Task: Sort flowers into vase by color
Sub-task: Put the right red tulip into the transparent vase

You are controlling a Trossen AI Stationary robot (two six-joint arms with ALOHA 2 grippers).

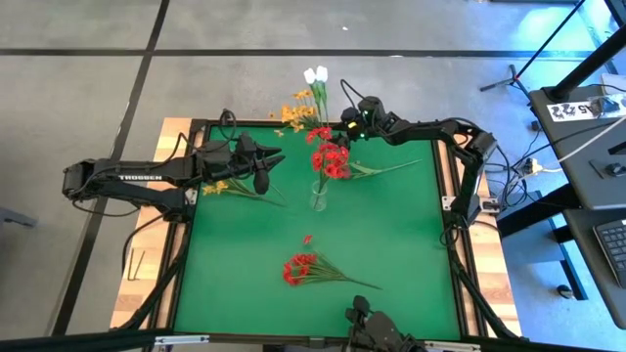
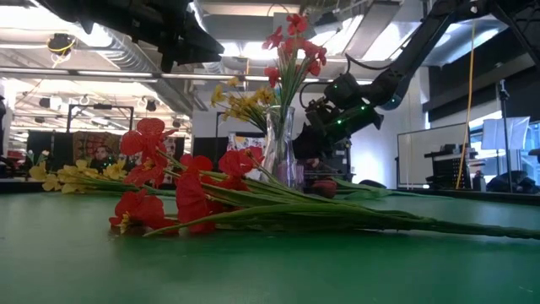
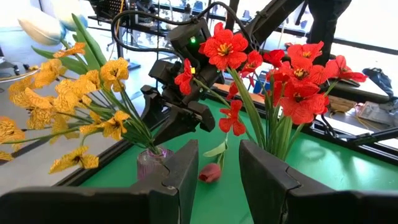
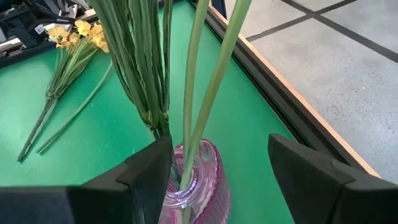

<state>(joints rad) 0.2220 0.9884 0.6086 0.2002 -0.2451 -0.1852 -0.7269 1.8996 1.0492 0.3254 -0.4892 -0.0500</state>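
We note right claw (image 4: 214, 168) spread over ribbed pink glass vase (image 4: 196, 183); red-flower bunch (image 1: 303, 267), yellow bunch (image 1: 220, 186) unsorted on green table (image 1: 391, 235).

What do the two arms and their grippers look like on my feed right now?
Both arms are dark, jointed. The left arm carries white TROSSEN lettering; the right arm trails black cables, with a green light near its wrist. The right gripper has two broad, dark, angular fingers.
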